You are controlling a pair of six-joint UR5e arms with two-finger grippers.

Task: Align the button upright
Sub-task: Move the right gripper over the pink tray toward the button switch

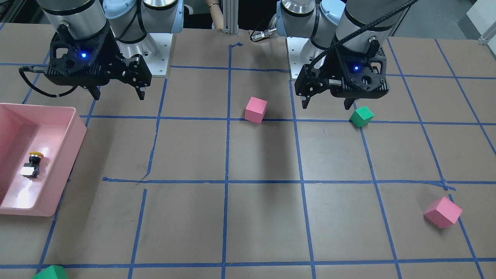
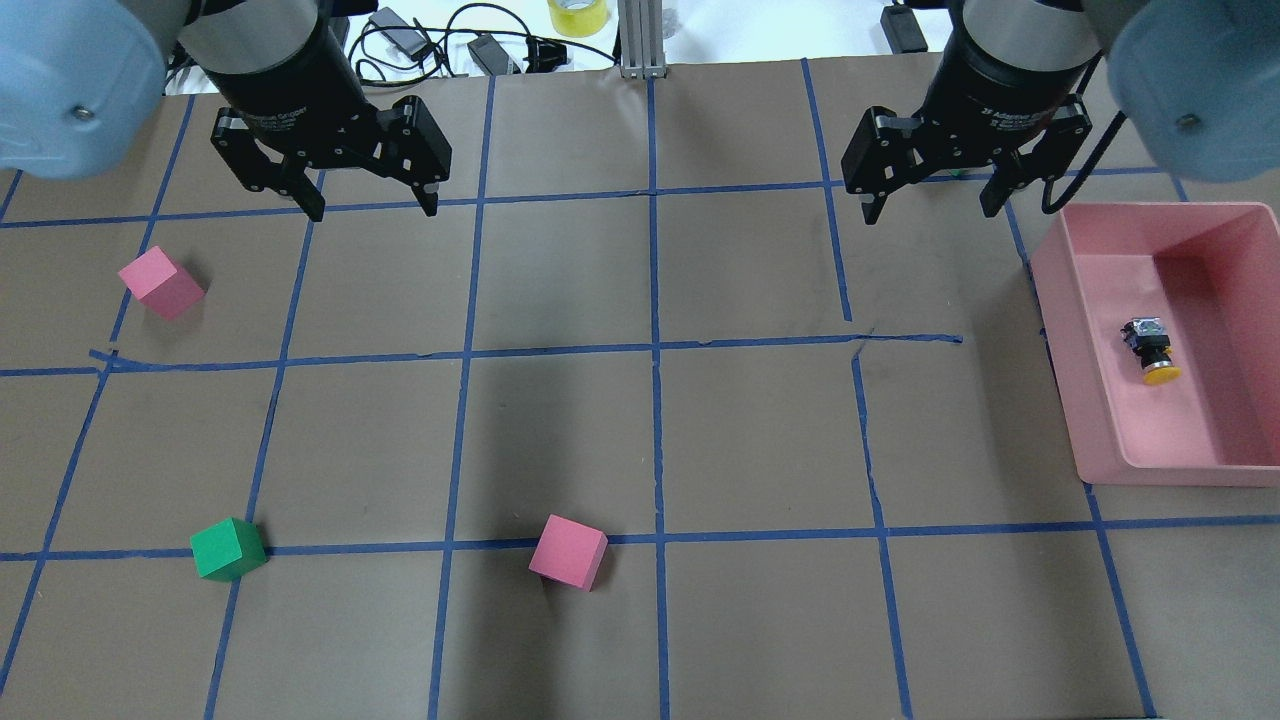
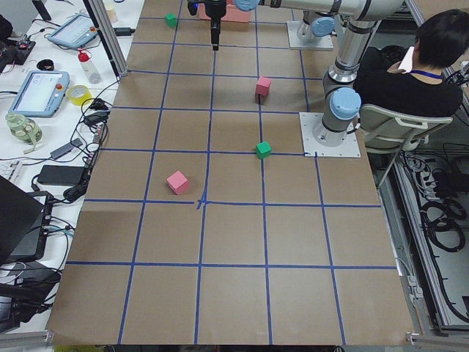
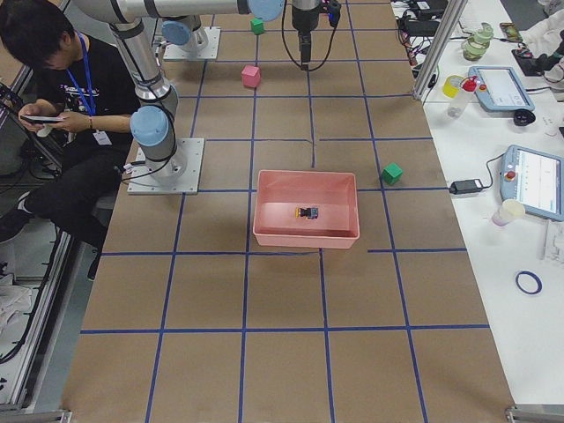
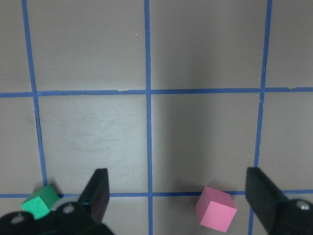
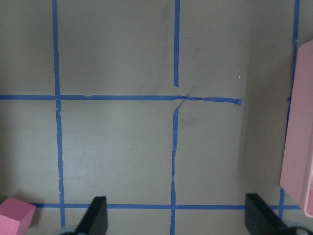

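The button (image 2: 1152, 350) lies on its side in the pink bin (image 2: 1060, 330) at the table's right, with its yellow cap toward the robot and its silvery base away. It also shows in the front view (image 1: 32, 164) and the right side view (image 4: 308, 212). My right gripper (image 2: 932, 208) hovers open and empty above the table, left of the bin and apart from the button. My left gripper (image 2: 372, 205) hovers open and empty over the far left of the table. In both wrist views the fingers (image 5: 98, 191) (image 6: 95, 218) stand wide apart with nothing between them.
A pink cube (image 2: 160, 282) and a green cube (image 2: 228, 548) lie on the left, and another pink cube (image 2: 568, 551) near the middle front. A further green cube (image 1: 50, 273) sits beyond the bin. Blue tape lines grid the brown table. A seated person (image 4: 53, 79) is behind the robot.
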